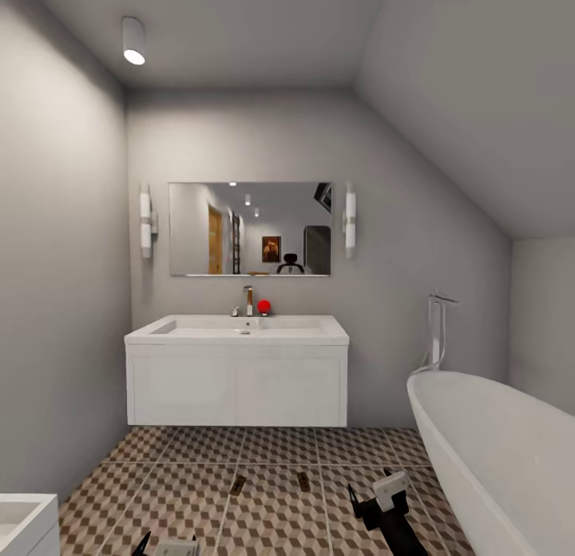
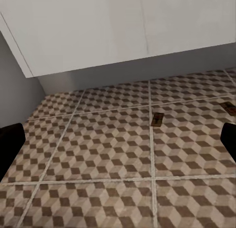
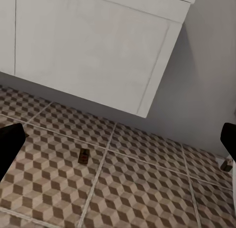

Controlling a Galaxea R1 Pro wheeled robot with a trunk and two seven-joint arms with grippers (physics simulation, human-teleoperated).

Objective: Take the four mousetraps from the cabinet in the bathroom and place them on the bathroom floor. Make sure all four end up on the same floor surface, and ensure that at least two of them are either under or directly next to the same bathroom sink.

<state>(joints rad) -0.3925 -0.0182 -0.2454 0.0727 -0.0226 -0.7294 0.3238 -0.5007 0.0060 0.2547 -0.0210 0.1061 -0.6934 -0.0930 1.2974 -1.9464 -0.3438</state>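
Two mousetraps lie flat on the cube-patterned bathroom floor [image 1: 271, 516], in front of the white bathroom sink [image 1: 236, 332]. One mousetrap [image 1: 238, 484] [image 2: 158, 119] is to the left, the other [image 1: 303, 481] [image 2: 228, 108] to the right. The right wrist view has a mousetrap [image 3: 84, 156] on the tiles below the vanity, and a small tan piece [image 3: 226, 164] close to the wall. My left gripper [image 1: 169, 545] [image 2: 118, 144] hangs open over the tiles, holding nothing. My right gripper [image 1: 375, 492] [image 3: 118, 142] is open and holds nothing too. The cabinet is in view.
A white oval bathtub [image 1: 495, 452] with a chrome floor tap [image 1: 437, 328] takes up the right side. Another white unit's corner [image 1: 24, 524] sits at the bottom left. A mirror [image 1: 249, 228] hangs above the sink, and grey walls close in both sides.
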